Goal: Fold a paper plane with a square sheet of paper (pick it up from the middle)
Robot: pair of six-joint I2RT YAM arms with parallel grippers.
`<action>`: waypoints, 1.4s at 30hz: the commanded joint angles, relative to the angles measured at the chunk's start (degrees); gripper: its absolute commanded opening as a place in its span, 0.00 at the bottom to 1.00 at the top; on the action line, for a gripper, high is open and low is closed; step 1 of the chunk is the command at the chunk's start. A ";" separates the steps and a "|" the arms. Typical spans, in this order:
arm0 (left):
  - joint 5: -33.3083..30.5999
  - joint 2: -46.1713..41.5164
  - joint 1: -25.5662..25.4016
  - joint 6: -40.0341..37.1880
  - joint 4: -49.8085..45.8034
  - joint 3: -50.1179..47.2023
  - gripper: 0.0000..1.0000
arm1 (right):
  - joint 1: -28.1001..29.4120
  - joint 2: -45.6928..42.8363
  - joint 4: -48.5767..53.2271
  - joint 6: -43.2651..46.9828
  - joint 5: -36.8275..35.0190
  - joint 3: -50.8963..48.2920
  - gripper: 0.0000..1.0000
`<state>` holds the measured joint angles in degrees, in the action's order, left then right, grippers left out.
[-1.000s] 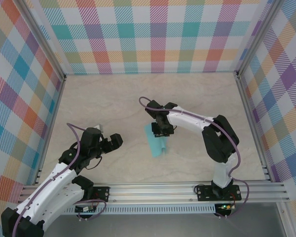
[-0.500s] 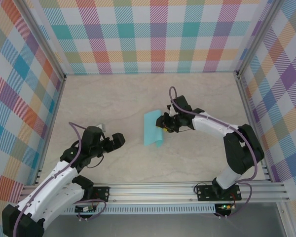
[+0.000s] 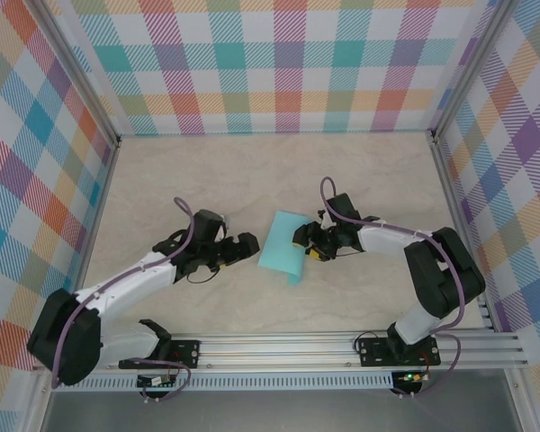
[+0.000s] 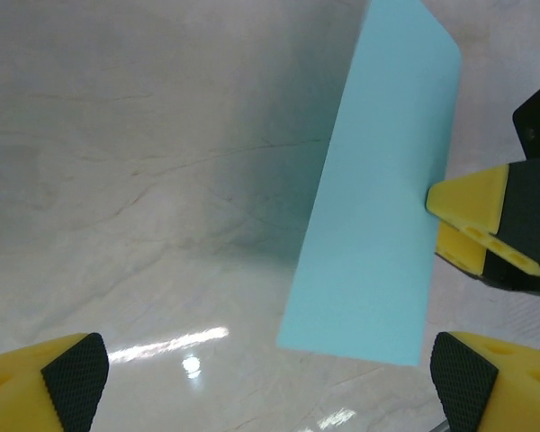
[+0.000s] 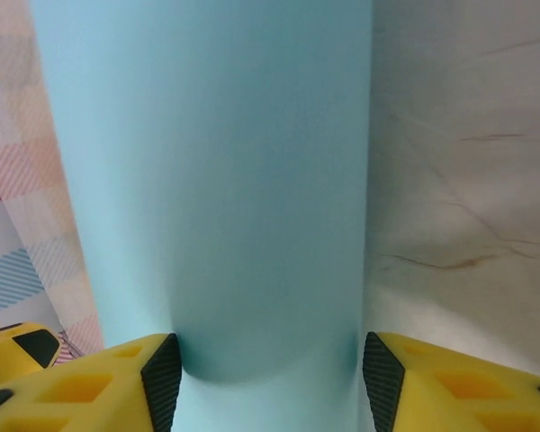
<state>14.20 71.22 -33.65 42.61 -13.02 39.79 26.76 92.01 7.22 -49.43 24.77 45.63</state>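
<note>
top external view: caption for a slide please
Left gripper and right gripper flank the turquoise paper sheet on the table.

Light-turquoise paper (image 3: 283, 243), beige marbled table (image 3: 207, 180), pastel plaid walls (image 3: 288, 72)
</note>
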 commanded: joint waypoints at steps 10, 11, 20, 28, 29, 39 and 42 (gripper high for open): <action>5.27 19.87 -4.27 1.18 8.50 13.11 0.83 | -3.91 -1.35 3.55 7.67 6.49 -0.80 0.64; 5.57 20.89 -4.60 1.46 8.91 13.72 0.82 | -4.04 -1.31 3.89 8.17 6.54 -0.74 0.64; 8.11 24.19 -4.98 0.94 10.32 16.55 0.69 | -4.63 -1.78 7.25 11.87 7.31 -0.44 0.64; 9.66 25.09 -5.21 0.89 10.91 16.99 0.42 | -4.92 -1.72 9.94 13.89 6.13 -0.16 0.64; 9.71 25.11 -5.28 0.83 11.03 16.93 0.36 | -5.03 -1.83 10.22 13.99 5.92 -0.18 0.64; 10.04 27.08 -7.18 1.05 14.57 17.23 0.08 | -6.51 -5.91 12.63 15.08 6.27 -0.05 0.67; 10.38 28.51 -7.66 1.35 15.27 18.26 0.07 | -7.38 -7.17 12.99 15.66 7.11 -0.23 0.68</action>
<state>23.53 98.08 -40.40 43.94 0.19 55.81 20.18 86.89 18.61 -35.66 30.59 45.08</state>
